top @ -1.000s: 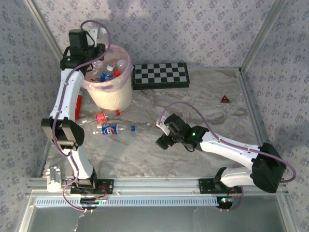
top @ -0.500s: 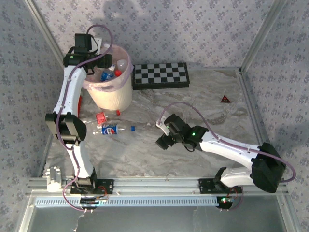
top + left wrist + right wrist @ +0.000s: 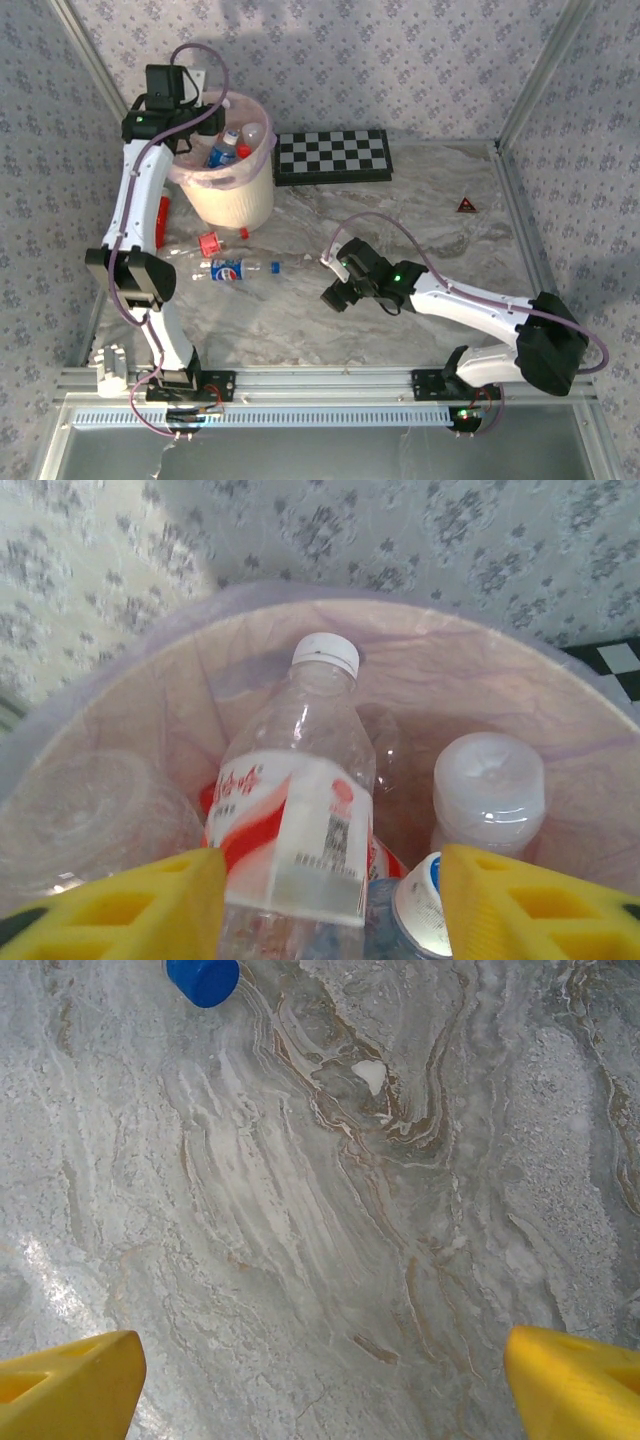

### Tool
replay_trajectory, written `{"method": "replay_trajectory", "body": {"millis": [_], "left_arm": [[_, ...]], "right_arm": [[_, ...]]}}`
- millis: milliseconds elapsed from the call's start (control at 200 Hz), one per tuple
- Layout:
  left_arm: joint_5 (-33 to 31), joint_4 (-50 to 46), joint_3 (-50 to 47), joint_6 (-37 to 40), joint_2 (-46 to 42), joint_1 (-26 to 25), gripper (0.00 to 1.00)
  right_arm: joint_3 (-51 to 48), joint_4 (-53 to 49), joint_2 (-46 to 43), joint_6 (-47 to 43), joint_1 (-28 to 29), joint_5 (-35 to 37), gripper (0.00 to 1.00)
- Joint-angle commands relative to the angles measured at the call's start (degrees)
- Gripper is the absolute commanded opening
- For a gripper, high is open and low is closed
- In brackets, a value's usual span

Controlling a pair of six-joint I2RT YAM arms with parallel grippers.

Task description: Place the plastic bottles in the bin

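Hung left tool (image 3: 330,858) apart over bin (image 3: 480,670), red-label bottle (image 3: 300,810) loose inside, just below. Hung right tool (image 3: 322,1340) wide apart over tabletop (image 3: 400,1210), blue cap (image 3: 203,978) up ahead. Could bump that cap and roll its bottle away if lowered crooked.

bottle (image 3: 300,810) clear glossy plastic; bin liner (image 3: 480,670) thin translucent pink film, creased; table top (image 3: 330,1220) smooth, marbled stone-look, slight sheen.

Robot lab test cell, aluminium frame (image 3: 300,380), patterned wall panels (image 3: 400,60), marble-look tabletop (image 3: 420,210)
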Motion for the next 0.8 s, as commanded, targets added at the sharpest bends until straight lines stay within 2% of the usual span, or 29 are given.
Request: {"method": "replay_trajectory", "body": {"millis": [0,95,275,460,595,710,795], "left_arm": [[-2.07,0.92,-4.87,0.22,-0.74,-0.35,0.49],[-2.13,2.21,-8.55,-0.29,-1.52,-0.38,0.44],[-0.75,4.0,-8.68,-1.15,-4.9,-0.44,0.45],[0.63,1.42,-1.88,-1.78,-7.62,-0.62,0.66],[0.11,-0.02,0.14,-3.42,-12.0,-0.72,0.77],[-1.19,-2.37,-2.67,-6.27,-18.23,-0.71,0.82],[-2.19,-2.04,-11.59,-10.15,-26.18,-0.72,0.85]], "right_arm": [[-0.66,-0.11,0.28,1.05,0.46,0.93,0.94],[-0.96,0.0,-0.07,1.14,0.58,0.93,0.94],[-0.95,0.53,-0.16,0.88,0.53,0.67,0.94],[-0.51,1.55,0.99,0.9,0.5,0.24,0.94],[-0.8,2.41,1.24,0.71,0.51,-0.04,0.95],[-1.12,3.37,1.11,0.02,0.17,-0.45,0.95],[-1.37,4.42,1.07,-0.65,-0.31,-1.03,0.96]]}}
